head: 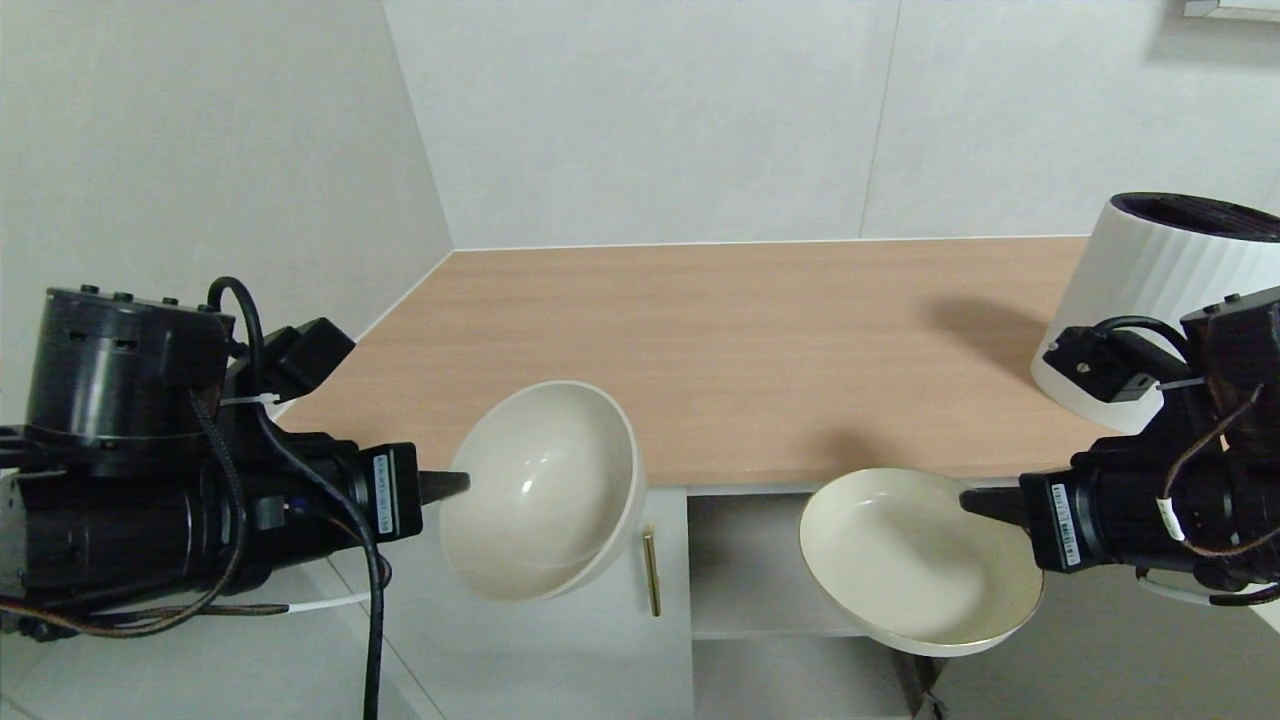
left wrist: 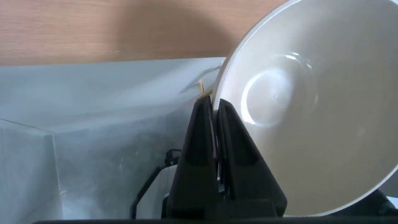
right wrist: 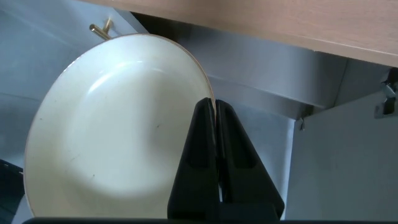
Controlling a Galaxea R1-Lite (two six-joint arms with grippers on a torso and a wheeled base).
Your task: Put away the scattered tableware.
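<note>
A deep cream bowl [head: 545,490] is held tilted in front of the counter's front edge, my left gripper [head: 455,485] shut on its rim. In the left wrist view the fingers [left wrist: 202,143] pinch the bowl [left wrist: 311,112] rim. A shallow cream plate [head: 915,560] with a thin gold edge hangs lower on the right, below counter height, with my right gripper [head: 975,500] shut on its rim. The right wrist view has the plate [right wrist: 118,124] clamped between the fingers [right wrist: 202,143].
The wooden countertop [head: 720,340] runs back to the white wall. A white ribbed container [head: 1160,300] stands at its right end. Below the counter is a cabinet with an open compartment [head: 745,560] and a door with a brass handle [head: 650,570].
</note>
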